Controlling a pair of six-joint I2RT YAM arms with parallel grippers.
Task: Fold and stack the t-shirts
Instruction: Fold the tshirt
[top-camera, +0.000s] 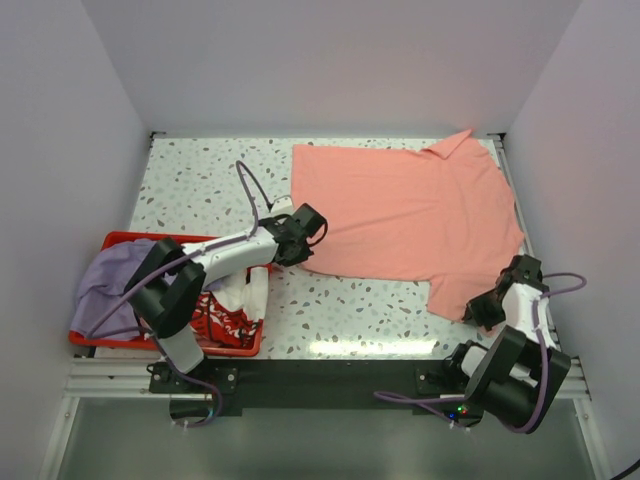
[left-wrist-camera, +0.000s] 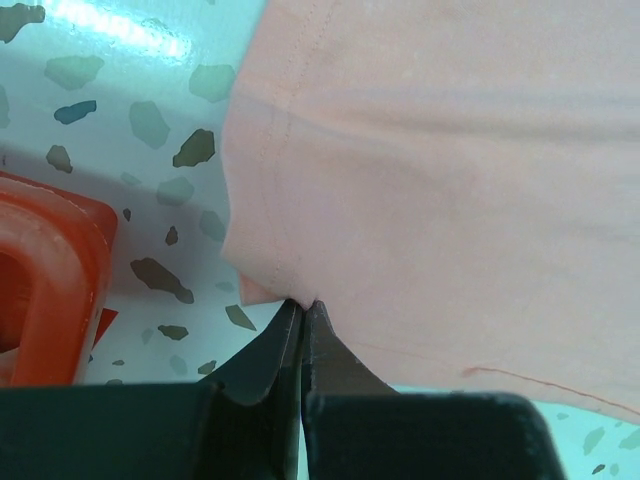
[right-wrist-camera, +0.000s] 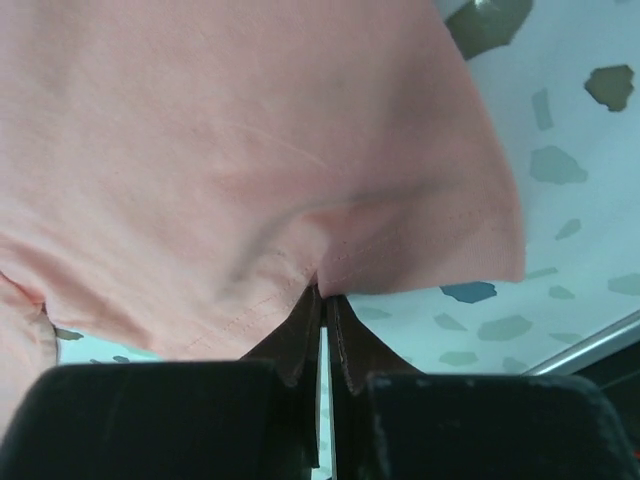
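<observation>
The right gripper (right-wrist-camera: 322, 295) is clamping the near right edge of the pink t-shirt (top-camera: 410, 215). On the left, the purple t-shirt (top-camera: 115, 275) and the white t-shirt (top-camera: 235, 300) are lying in the red crate (top-camera: 120, 243). A little farther, the left gripper (left-wrist-camera: 302, 305) is clamping the pink t-shirt at its near left corner. This t-shirt is lying spread flat on the table (top-camera: 200, 180), toward the far right.
</observation>
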